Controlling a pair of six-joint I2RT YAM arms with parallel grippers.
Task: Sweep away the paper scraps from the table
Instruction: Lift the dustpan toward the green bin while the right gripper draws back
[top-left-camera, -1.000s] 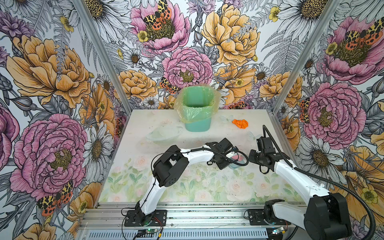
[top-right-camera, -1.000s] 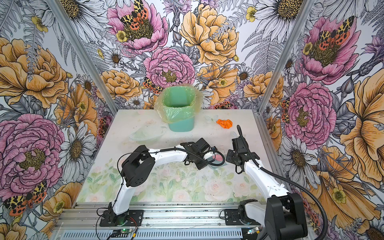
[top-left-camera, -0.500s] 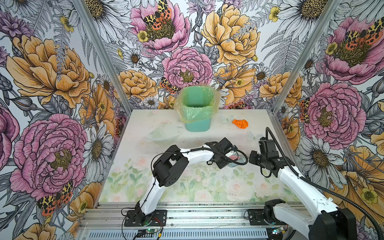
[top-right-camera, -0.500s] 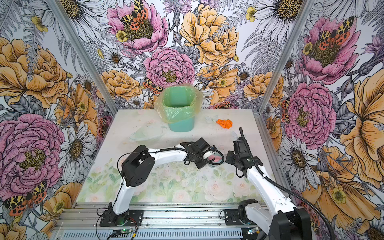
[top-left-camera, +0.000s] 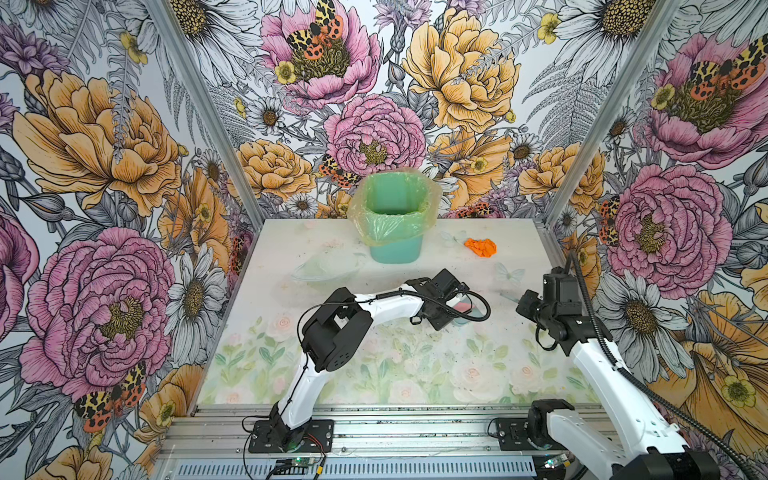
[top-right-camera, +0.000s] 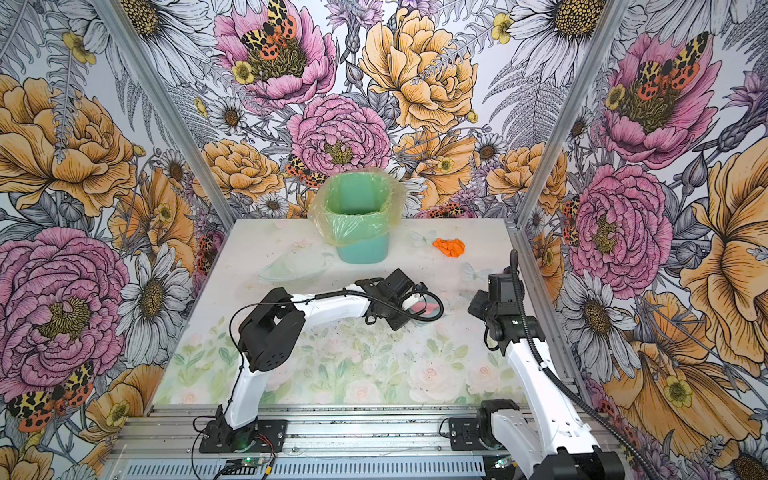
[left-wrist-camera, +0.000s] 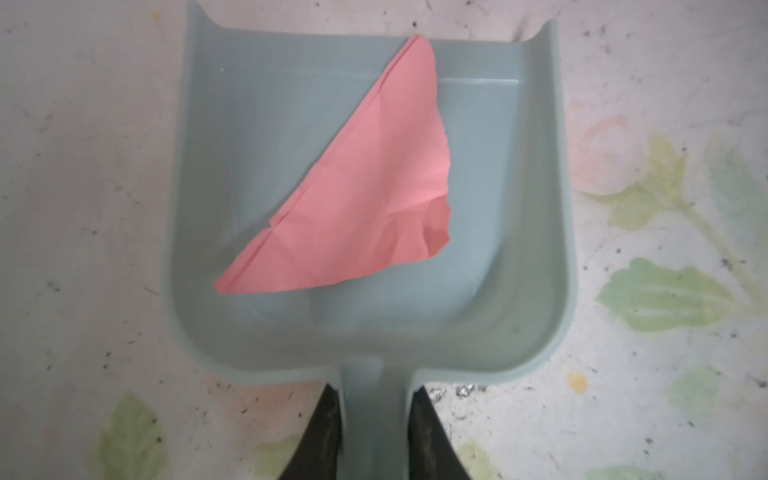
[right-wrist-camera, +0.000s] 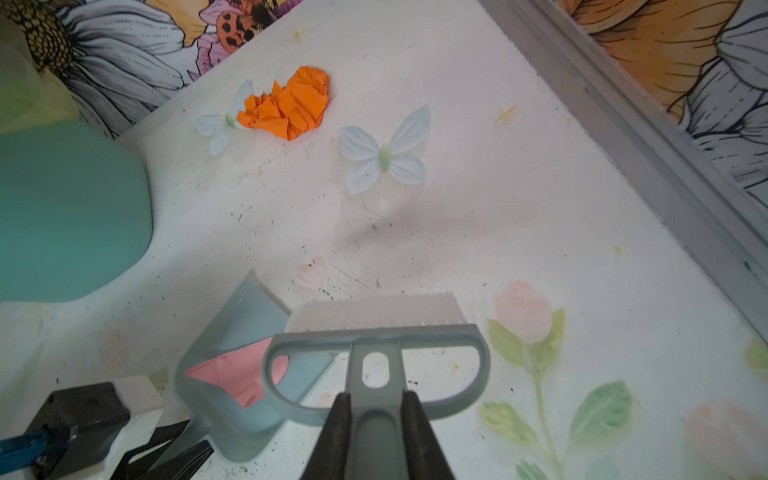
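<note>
My left gripper (left-wrist-camera: 376, 390) is shut on the handle of the grey-blue dustpan (left-wrist-camera: 519, 208), which lies flat on the table (top-left-camera: 374, 365). A flat pink paper scrap (left-wrist-camera: 365, 199) rests inside the pan; it also shows in both top views (top-left-camera: 462, 308) (top-right-camera: 426, 308). My right gripper (right-wrist-camera: 376, 397) is shut on the handle of the grey brush (right-wrist-camera: 376, 324), whose white bristles stand just beside the pan's mouth (right-wrist-camera: 249, 316). A crumpled orange paper scrap (right-wrist-camera: 291, 104) lies at the back right of the table (top-left-camera: 480, 247) (top-right-camera: 449, 247), well beyond the brush.
A green bin (top-left-camera: 395, 216) lined with a yellowish bag stands at the back middle, against the wall. A pale glassy shape (top-left-camera: 324, 268) lies left of it. Silver rails (right-wrist-camera: 623, 124) border the table close to my right arm.
My right arm has shifted slightly to the right with the brush. The left arm and the dustpan have shifted slightly toward the back left; the orange scrap has stayed where it was.
</note>
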